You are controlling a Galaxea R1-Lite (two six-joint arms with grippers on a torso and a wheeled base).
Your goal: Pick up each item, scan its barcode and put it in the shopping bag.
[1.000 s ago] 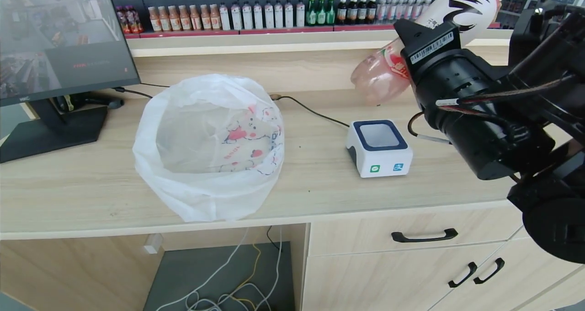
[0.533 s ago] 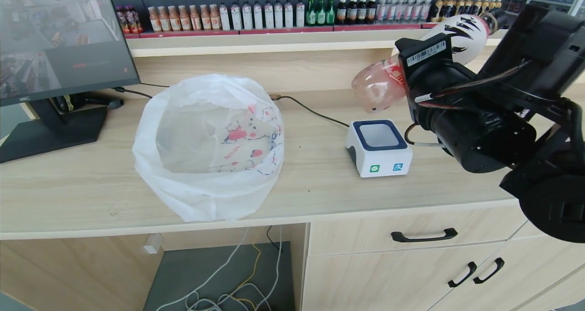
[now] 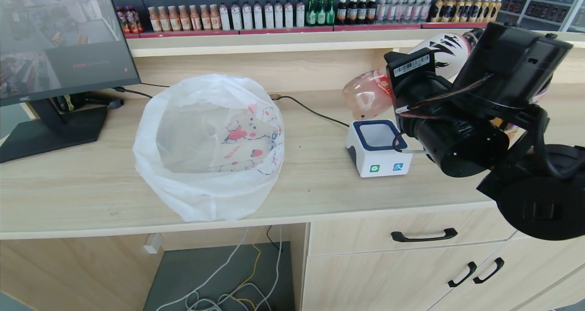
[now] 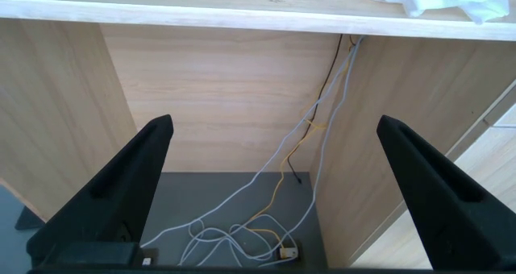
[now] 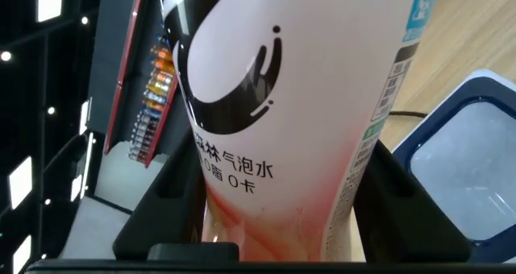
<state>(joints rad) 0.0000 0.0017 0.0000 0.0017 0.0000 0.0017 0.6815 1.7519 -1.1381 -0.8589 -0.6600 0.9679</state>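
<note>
Clamping the bottle (image 5: 274, 80) between its two black fingers (image 5: 173, 185), our right gripper (image 5: 278, 185) holds it by the white labelled middle, one finger on each side. We carry the bottle in the air, tipped almost onto its side. Its pinkish clear base (image 3: 365, 94) points toward our left and its capped end points up and to our right. The base hangs just above the far edge of the scanner (image 3: 379, 149), not touching it, and the scanner's blue-rimmed window (image 5: 463, 169) lies close below the bottle. This white scanner sits on the wooden counter (image 3: 320, 187). To its left, well apart, stands the shopping bag (image 3: 208, 146), white plastic with its mouth open wide. A dark monitor (image 3: 59, 37) stands at the counter's far left, and a shelf of drinks (image 3: 274, 14) runs along the back. Our left gripper (image 4: 274, 125) hangs low in front of the counter with its fingers spread wide, holding nothing, facing the loose cables (image 4: 266, 217) in the recess beneath.
</note>
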